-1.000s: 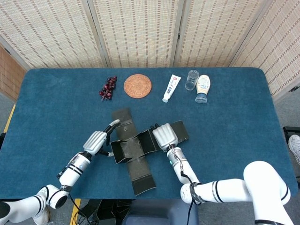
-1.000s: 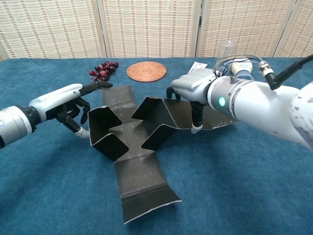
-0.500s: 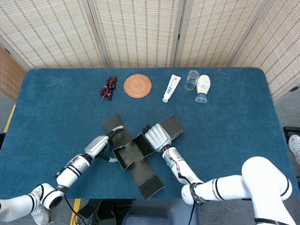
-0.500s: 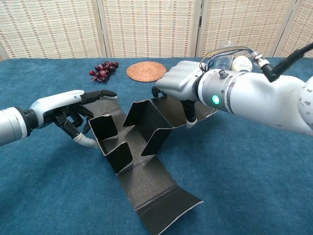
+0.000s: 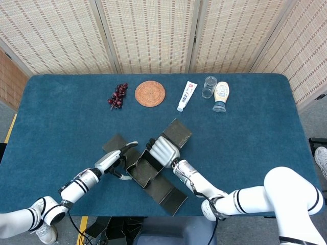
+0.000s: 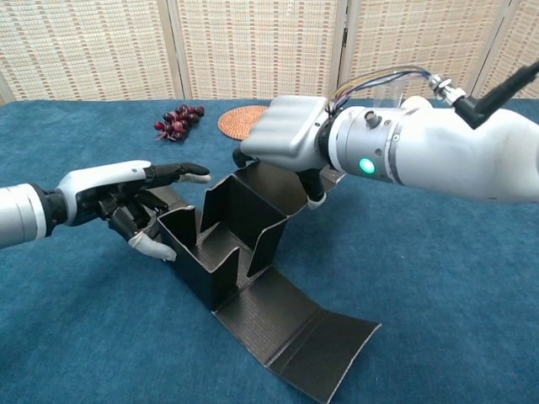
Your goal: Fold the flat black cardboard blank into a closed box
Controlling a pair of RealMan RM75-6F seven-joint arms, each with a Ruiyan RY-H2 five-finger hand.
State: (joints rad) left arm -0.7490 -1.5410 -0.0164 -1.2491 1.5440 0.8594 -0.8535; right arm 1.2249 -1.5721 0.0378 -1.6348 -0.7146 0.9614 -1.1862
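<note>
The black corrugated cardboard box blank [image 5: 148, 168] lies partly folded near the front middle of the blue-covered desk [image 5: 255, 127]. Its centre walls stand upright and form an open tray, while long flaps extend flat toward the front right and the rear.

The left hand [image 6: 126, 198] sits just beside the left wall of the tray, fingers spread and slightly curled, with fingertips [image 6: 160, 251] touching the wall's outer face; it grips nothing. The right hand [image 6: 282, 139] rests palm-down over the rear right wall, fingers bent over the top edge. Whether it clamps the wall cannot be told.

Along the far side of the desk, well apart from the blank, stand a bunch of dark red grapes [image 5: 117, 95], a round woven rattan coaster [image 5: 150, 93], a white tube [image 5: 187, 95], a clear glass [image 5: 209, 87] and a cream squeeze bottle [image 5: 220, 95]
</note>
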